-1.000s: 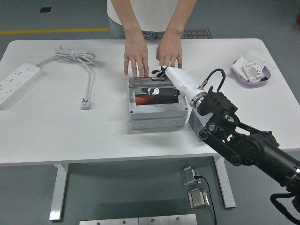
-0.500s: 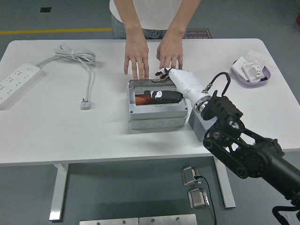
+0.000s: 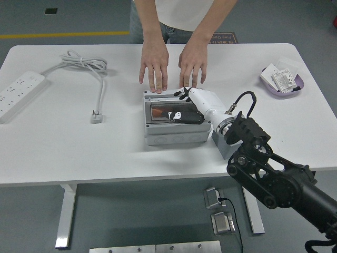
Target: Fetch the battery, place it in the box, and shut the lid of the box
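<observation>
"Grey and square, that is the box [image 3: 176, 118] in the head view. It sits in the middle of the white bench [image 3: 79, 153]."

"Where is the battery?"

"Something dark and orange [image 3: 163, 112] lies inside the box, under the see-through lid. I cannot tell if it is the battery."

"What is the robot doing?"

"Its right hand [image 3: 185, 95] comes in from the lower right on a big black arm [image 3: 274, 179]. The white part of the hand lies over the box's top right side. The black fingers [image 3: 182, 93] rest on the far edge of the box. I cannot tell if they are open or closed."

"And the person?"

"A person stands at the far side. Both of the person's hands are tilted down at the box's far edge, fingers fairly close together. One hand [image 3: 154, 66] is just behind the box's far left corner. The other hand [image 3: 192, 64] is just behind the robot's fingers."

"What else is there?"

"A white power strip [image 3: 18, 92] lies at the left edge. Its white cord [image 3: 87, 66] curls near the far side, and the plug [image 3: 96, 117] lies left of the box. A purple bowl [image 3: 281, 81] with white things in it is far to the right."
</observation>
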{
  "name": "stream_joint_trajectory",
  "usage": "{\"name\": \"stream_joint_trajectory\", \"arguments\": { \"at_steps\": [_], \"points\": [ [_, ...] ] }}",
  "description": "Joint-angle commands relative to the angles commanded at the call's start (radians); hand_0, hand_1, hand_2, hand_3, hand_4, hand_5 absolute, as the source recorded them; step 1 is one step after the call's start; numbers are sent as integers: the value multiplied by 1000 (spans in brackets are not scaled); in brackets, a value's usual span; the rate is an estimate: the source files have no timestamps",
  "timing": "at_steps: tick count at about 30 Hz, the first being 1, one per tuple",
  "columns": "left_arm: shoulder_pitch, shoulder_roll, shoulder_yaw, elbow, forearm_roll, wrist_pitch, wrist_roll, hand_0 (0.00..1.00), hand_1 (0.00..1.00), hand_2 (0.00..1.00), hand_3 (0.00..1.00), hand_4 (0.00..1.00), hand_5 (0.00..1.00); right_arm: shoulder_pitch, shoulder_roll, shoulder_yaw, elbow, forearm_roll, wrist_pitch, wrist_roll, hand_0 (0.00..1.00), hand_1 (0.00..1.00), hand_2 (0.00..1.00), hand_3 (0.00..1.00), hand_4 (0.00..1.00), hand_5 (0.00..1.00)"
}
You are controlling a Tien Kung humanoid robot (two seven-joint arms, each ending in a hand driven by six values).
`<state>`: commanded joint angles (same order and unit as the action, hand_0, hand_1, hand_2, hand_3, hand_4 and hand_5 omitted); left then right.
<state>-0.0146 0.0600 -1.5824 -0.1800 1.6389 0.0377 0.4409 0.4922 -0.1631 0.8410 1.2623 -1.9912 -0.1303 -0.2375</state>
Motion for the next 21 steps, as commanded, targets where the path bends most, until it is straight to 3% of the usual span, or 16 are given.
{"name": "stream_joint_trajectory", "arguments": {
  "at_steps": [12,21],
  "points": [
    [7,9,24,0,-34,8,4,626,634,532,622,700,95,-24,-6,96,44,-39,-3,3,738,665,693,763,985,788],
    [9,9,43,0,-64,12,-3,626,634,532,622,700,95,-142,-53,268,225,-92,3,16,723,656,685,761,982,787]
  ]
}}
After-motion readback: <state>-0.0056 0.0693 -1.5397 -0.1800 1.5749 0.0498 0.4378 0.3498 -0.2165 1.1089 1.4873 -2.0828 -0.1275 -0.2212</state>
